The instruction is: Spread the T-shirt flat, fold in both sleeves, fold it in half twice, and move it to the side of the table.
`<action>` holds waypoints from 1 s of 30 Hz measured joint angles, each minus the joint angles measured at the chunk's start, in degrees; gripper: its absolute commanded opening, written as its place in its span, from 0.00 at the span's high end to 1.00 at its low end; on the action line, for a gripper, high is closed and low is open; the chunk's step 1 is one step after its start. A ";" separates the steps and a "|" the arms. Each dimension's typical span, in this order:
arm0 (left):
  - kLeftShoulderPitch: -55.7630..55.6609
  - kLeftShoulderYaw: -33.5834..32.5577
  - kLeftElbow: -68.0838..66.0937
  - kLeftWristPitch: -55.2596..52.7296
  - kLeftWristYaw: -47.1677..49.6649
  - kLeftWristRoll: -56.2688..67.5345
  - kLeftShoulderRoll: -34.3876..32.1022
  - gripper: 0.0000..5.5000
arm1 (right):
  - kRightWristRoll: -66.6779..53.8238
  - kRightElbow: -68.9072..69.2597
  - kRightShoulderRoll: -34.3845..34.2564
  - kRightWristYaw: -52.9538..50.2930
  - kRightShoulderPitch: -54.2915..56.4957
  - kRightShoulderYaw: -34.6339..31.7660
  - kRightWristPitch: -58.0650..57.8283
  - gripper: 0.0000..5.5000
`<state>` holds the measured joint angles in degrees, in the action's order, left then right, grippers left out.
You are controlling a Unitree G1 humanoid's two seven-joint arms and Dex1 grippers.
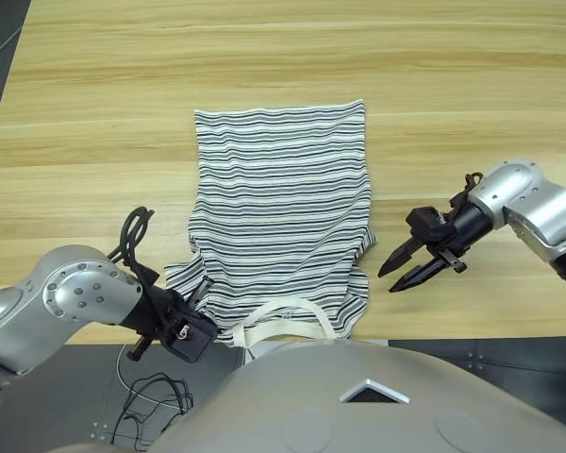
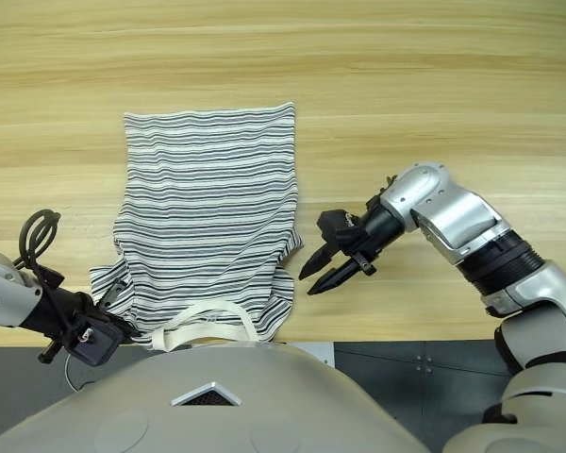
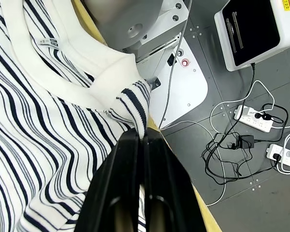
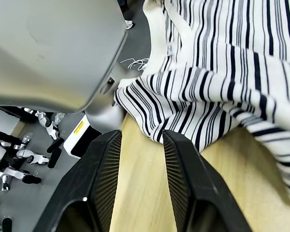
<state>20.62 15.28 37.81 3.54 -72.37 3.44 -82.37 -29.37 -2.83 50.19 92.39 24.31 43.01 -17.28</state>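
While left pincer (image 3: pixel 141 140) pinches it and right pincer (image 1: pixel 389 280) gapes, T-shirt (image 1: pixel 278 208) points collar (image 1: pixel 285 315) nearward.

A wooden desk (image 1: pixel 453 57) (pale, grain running across) carries a striped T-shirt (image 1: pixel 278 217). It lies near the front edge, collar at that edge, hem toward the far side.

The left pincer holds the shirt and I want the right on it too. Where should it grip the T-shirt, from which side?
Probably the rumpled near-right edge of the T-shirt, coming from the robot's right, low over the table. That edge faces the open right pincer, and its folds offer a lip to pinch.
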 measured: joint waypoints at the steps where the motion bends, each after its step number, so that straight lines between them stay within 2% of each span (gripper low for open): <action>1: 0.00 0.57 -0.43 -0.01 0.01 -1.45 0.63 0.94 | 0.26 -0.20 -0.79 0.00 -0.67 -0.04 0.14 0.70; 5: 0.96 2.78 -3.51 -0.22 0.02 -3.86 3.27 0.85 | 1.65 -0.78 -3.21 0.02 -1.89 -1.33 0.71 0.70; 11: 2.30 2.49 -3.13 -0.85 0.01 -4.34 3.27 0.85 | 2.39 -0.80 -4.87 0.02 -2.12 -1.41 0.70 0.70; 18: 2.52 2.23 -2.39 -0.96 -0.22 -4.31 3.27 0.66 | 6.74 -3.91 -7.74 0.08 -2.15 -1.41 2.44 0.70; 24: 2.08 1.52 -2.32 -0.83 0.29 -6.99 3.87 0.66 | 14.48 -8.48 -10.87 -1.19 -2.51 -1.31 5.84 0.70; 30: 0.96 -5.88 2.02 -0.85 0.30 -2.18 4.02 0.66 | 17.97 -9.19 -12.23 -0.02 -2.04 -1.40 8.94 0.70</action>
<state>21.58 9.41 39.83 2.68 -72.06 1.26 -78.35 -11.40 -12.02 37.96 92.37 22.27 41.61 -8.34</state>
